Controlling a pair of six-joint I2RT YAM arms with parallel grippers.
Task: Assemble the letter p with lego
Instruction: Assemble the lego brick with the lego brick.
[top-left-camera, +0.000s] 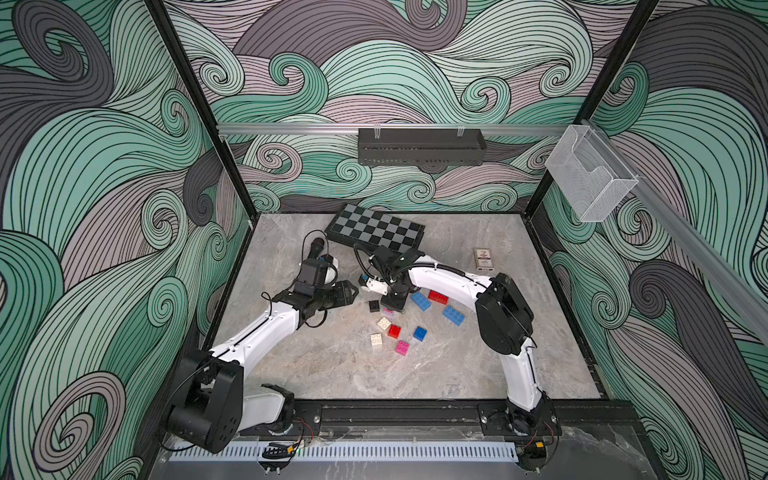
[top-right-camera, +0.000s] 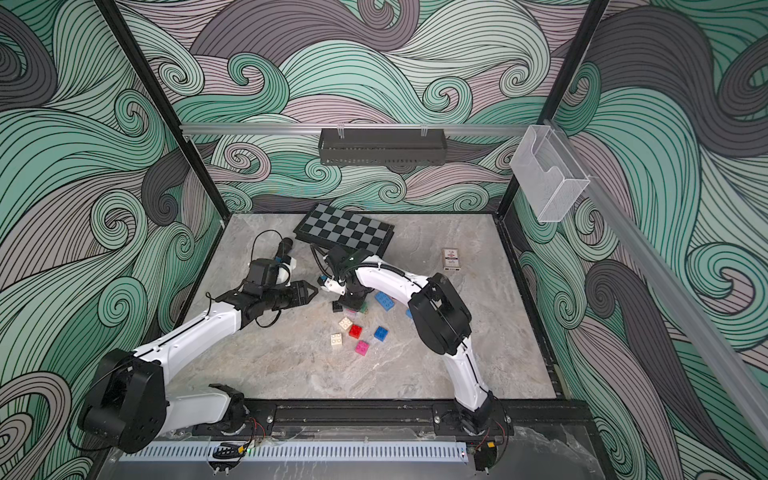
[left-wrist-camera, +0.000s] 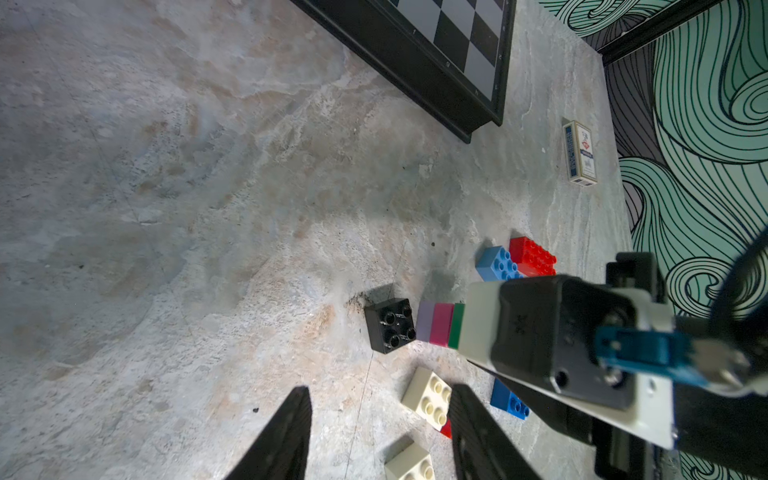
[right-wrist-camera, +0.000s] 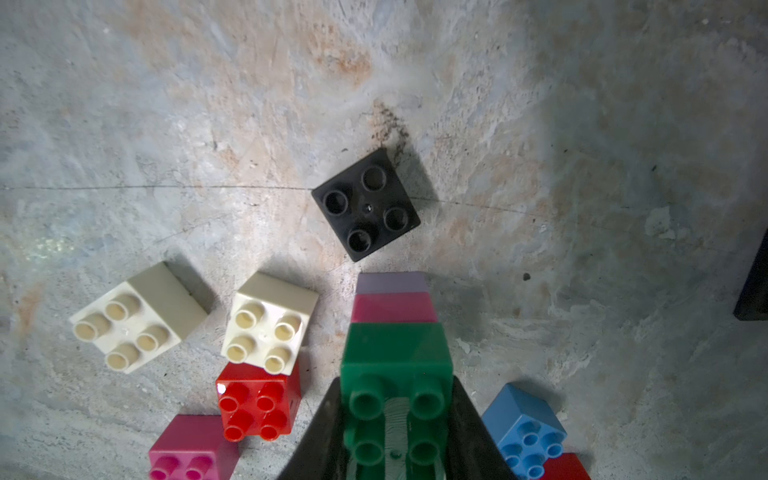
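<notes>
The only print I see is on the small card box (left-wrist-camera: 579, 151) at far right, and it is too small to read. There are also faint marks along the rim of the checkered board (top-left-camera: 374, 228). My right gripper (right-wrist-camera: 395, 382) is clenched on a glossy green brick (right-wrist-camera: 395, 353), studs up, stacked on a pink brick (right-wrist-camera: 394, 308) and a lilac brick (right-wrist-camera: 392, 282). The stack is mid-table, just right of the black brick (right-wrist-camera: 365, 203). Two cream bricks (right-wrist-camera: 270, 320) and a red brick (right-wrist-camera: 257, 407) lie just nearer. My left gripper (left-wrist-camera: 379, 390) hangs released, holding nothing.

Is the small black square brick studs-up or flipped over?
Studs-up: the small black square brick lies flat on the marbled tabletop, its four round studs facing up toward the right wrist camera.
</notes>
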